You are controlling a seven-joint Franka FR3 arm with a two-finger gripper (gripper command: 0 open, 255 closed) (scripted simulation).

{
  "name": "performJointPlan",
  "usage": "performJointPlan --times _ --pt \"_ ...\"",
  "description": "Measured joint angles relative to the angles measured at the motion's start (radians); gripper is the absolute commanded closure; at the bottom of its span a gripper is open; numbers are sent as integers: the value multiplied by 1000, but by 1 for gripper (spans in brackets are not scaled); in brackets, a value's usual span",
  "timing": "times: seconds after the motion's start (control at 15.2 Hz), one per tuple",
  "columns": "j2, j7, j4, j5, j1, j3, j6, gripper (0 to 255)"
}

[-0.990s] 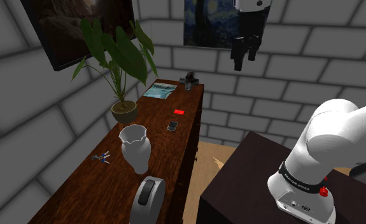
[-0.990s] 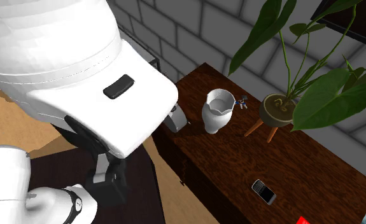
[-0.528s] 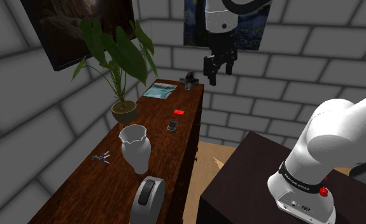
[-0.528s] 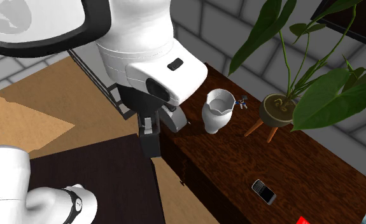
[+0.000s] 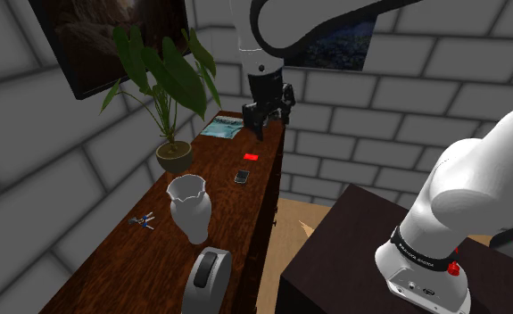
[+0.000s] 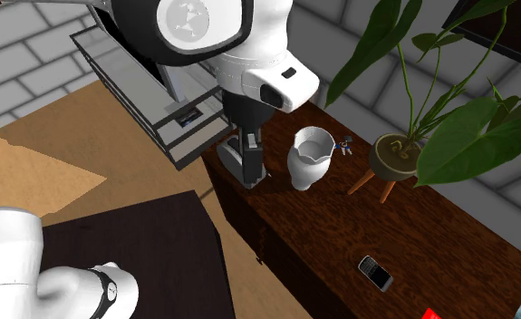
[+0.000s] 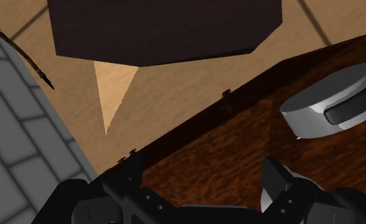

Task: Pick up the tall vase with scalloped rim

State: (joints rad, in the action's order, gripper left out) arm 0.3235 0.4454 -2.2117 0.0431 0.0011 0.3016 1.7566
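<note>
Shoulder view first: the white vase [image 5: 190, 207] with the wavy, scalloped rim is standing upright on the dark wooden sideboard [image 5: 236, 214], toward its near end, and nothing is touching it. The black gripper [image 5: 260, 125] is hanging in the air at about one o'clock from the vase in that view, well apart from it, its fingers pointing down. A small bunch of keys [image 5: 142, 219] is lying near the vase at nine o'clock. The potted plant [image 5: 173, 157] is sitting at about eleven o'clock. A phone [image 5: 242, 176] and a red card [image 5: 250, 157] are lying at one o'clock, further along the top. A grey rounded object [image 5: 210, 272] is resting just beside the vase at five o'clock.

From the second exterior view, the gripper [image 6: 247, 143] is showing at about ten o'clock of the vase [image 6: 308, 159], above the grey rounded object [image 6: 252, 172]. The plant's pot [image 6: 396, 154] is sitting at three o'clock of the vase, with the keys [image 6: 345, 145] lying between the two.

Through the wrist view the claw is released — its two fingers [image 7: 133, 170] are standing apart with nothing between them. Past the gripper [image 7: 205, 173] the sideboard's wooden top [image 7: 226, 146] is showing, with the grey rounded object [image 7: 331, 105] lying beyond one fingertip, and the tan floor [image 7: 175, 83] and the dark stand [image 7: 168, 25] are lying past the sideboard's edge.
</note>
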Motion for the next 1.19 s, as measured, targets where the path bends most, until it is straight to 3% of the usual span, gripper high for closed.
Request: performJointPlan --times 0.4,0.66,1.19 --pt "-222 160 107 56 10 73 76 0" --pt "-406 267 239 125 29 100 92 0" --pt "-750 438 536 250 124 94 69 0"
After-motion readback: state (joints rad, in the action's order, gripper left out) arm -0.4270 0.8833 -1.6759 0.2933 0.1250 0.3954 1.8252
